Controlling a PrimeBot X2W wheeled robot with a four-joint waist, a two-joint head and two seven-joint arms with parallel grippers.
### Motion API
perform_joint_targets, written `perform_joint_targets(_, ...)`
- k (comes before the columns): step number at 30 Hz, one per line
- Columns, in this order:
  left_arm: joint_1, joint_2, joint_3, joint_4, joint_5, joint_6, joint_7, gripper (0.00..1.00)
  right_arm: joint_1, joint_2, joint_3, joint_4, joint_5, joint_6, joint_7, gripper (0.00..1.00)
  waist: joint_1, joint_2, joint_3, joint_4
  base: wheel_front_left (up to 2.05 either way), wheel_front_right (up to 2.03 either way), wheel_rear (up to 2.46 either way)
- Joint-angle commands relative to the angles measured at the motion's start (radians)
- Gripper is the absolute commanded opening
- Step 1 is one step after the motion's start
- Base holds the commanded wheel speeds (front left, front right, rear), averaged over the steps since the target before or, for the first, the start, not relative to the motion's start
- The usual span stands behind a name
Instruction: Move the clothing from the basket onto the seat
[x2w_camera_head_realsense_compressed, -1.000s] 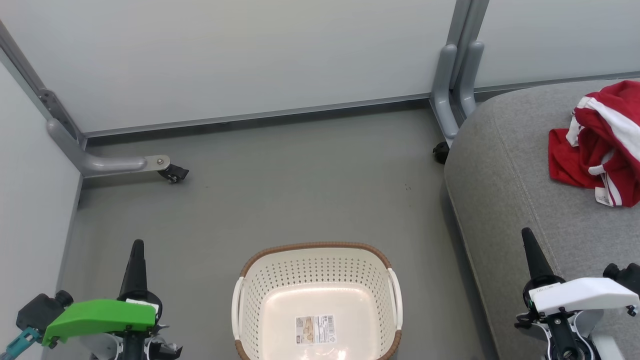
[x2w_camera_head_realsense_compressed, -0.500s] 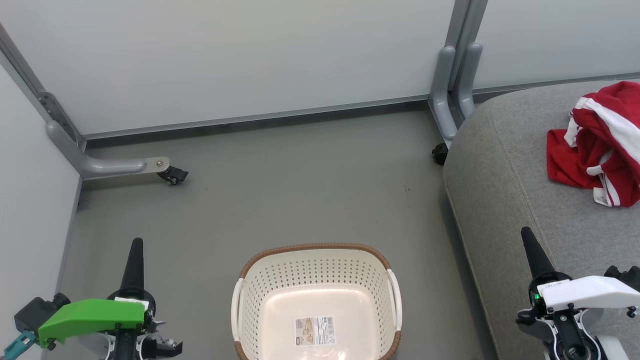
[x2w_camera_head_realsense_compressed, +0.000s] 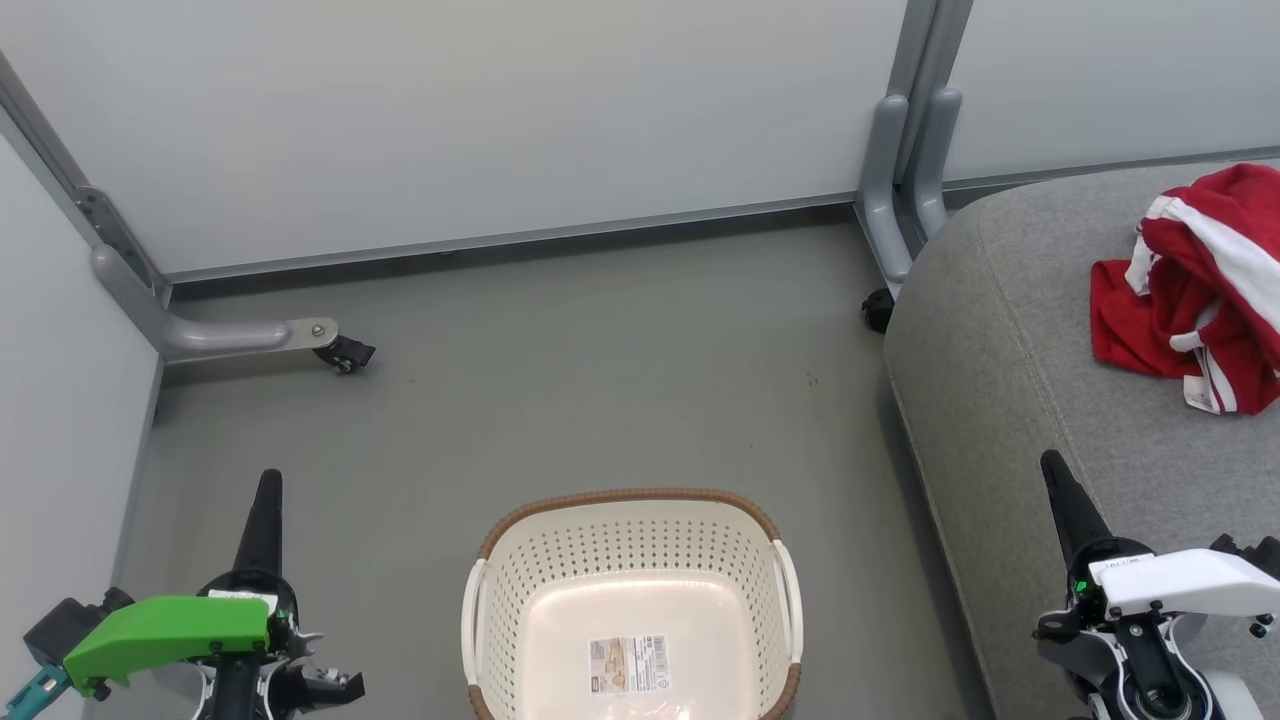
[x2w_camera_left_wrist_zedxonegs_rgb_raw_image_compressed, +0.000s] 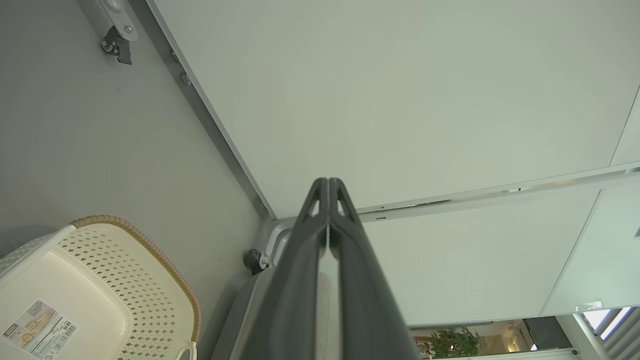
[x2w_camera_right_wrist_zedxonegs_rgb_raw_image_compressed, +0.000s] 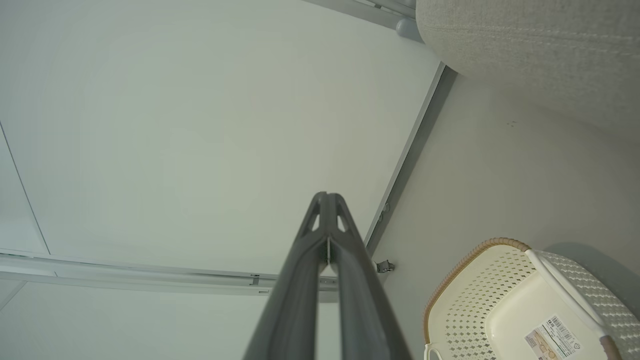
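Observation:
The red clothing (x2w_camera_head_realsense_compressed: 1195, 290) with white stripes lies crumpled on the grey seat (x2w_camera_head_realsense_compressed: 1010, 350) at the right edge of the head view. The cream basket (x2w_camera_head_realsense_compressed: 630, 545) with its brown rim stands on the floor at the bottom middle, holding nothing but a barcode label (x2w_camera_head_realsense_compressed: 628, 663). My left gripper (x2w_camera_head_realsense_compressed: 268, 482) is shut at the lower left, left of the basket and holding nothing. Low on the right, over the seat's front edge, my right gripper (x2w_camera_head_realsense_compressed: 1052, 465) is shut and holds nothing. Both wrist views show the basket (x2w_camera_left_wrist_zedxonegs_rgb_raw_image_compressed: 100, 290) (x2w_camera_right_wrist_zedxonegs_rgb_raw_image_compressed: 505, 300) and pressed-together fingertips (x2w_camera_left_wrist_zedxonegs_rgb_raw_image_compressed: 328, 186) (x2w_camera_right_wrist_zedxonegs_rgb_raw_image_compressed: 327, 200).
Pale partition panels (x2w_camera_head_realsense_compressed: 480, 110) close off the back and left. Their grey metal feet with castors (x2w_camera_head_realsense_compressed: 345, 352) (x2w_camera_head_realsense_compressed: 878, 310) rest on the grey floor (x2w_camera_head_realsense_compressed: 600, 360). The seat's corner (x2w_camera_right_wrist_zedxonegs_rgb_raw_image_compressed: 525, 45) appears in the right wrist view.
Both grippers have turned slightly. The whole picture has shifted a little, so the camera has moved. Clothing and basket stay put.

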Motion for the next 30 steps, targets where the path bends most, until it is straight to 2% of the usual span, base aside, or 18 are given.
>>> perform_joint_targets(1,-0.017,0.0,0.005,-0.006,-0.025,-0.006,0.007,0.0,-0.012,-0.006,-0.004,0.0,0.024,0.0,0.008,0.0,0.0,0.0,0.0,0.0,0.0,0.0,0.0)
perform_joint_targets(30,-0.021,-0.004,0.025,-0.004,-0.212,-0.009,0.057,0.0,-0.02,-0.008,-0.013,0.015,0.217,0.0,0.056,0.0,0.0,0.0,-0.009,-0.005,0.0,0.0,0.0)
